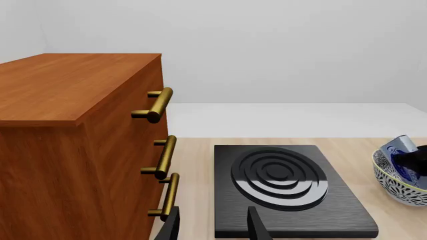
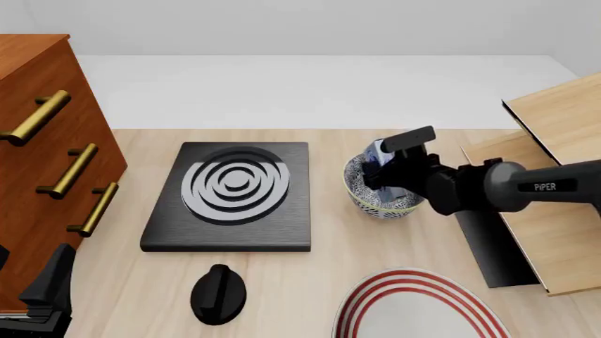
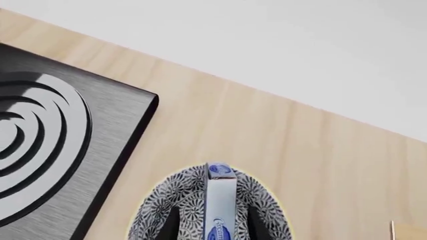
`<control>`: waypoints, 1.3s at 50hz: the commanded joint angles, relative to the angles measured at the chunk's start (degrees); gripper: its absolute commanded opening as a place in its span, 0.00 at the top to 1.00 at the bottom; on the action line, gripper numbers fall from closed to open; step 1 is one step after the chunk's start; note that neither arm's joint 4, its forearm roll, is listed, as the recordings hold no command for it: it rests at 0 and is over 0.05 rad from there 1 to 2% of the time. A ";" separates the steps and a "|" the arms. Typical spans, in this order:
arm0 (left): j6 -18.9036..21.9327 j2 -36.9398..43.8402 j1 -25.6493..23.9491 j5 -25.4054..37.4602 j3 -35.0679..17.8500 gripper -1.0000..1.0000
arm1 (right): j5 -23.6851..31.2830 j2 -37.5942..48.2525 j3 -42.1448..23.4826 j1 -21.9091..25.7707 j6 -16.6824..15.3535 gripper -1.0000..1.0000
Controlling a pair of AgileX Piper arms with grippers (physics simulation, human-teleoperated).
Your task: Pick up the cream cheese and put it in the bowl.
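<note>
the right hand (image 2: pixel 387 169) reaches in from 3 o'clock and hangs over the bowl (image 2: pixel 381 199), its fingers (image 3: pixel 255 229) open on either side of the cream cheese (image 3: pixel 219 205), which stands on edge inside the bowl's rim with its top poking above it. whether the box touches the bowl's floor cannot be told. the bowl sits on the bench (image 2: pixel 376 246) near the middle, just beside the black stove plate (image 2: pixel 233 197) at its 9 o'clock. at the bowl's 3 o'clock, behind the right arm, lies a wooden rack with a dark base (image 2: pixel 526 204), close by. a black round knob (image 2: pixel 219 293) rests at 7 o'clock and a white plate with red rings (image 2: pixel 418 310) at 6 o'clock, both well apart from the bowl. the left hand (image 1: pixel 212 225) waits low at the near left corner, its fingers set apart and holding nothing, beside the wooden cabinet (image 2: pixel 42 141) with brass handles.
</note>
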 commanded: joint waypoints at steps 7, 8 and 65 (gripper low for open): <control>0.00 0.00 0.00 0.00 0.00 0.00 | 2.17 -3.74 -0.71 -0.35 0.59 0.00; 0.00 0.00 0.00 0.00 0.00 0.00 | 2.45 -4.53 -0.76 -0.44 0.68 0.00; 0.00 0.00 0.00 0.00 0.00 0.00 | 8.37 -50.30 19.78 8.44 4.17 0.00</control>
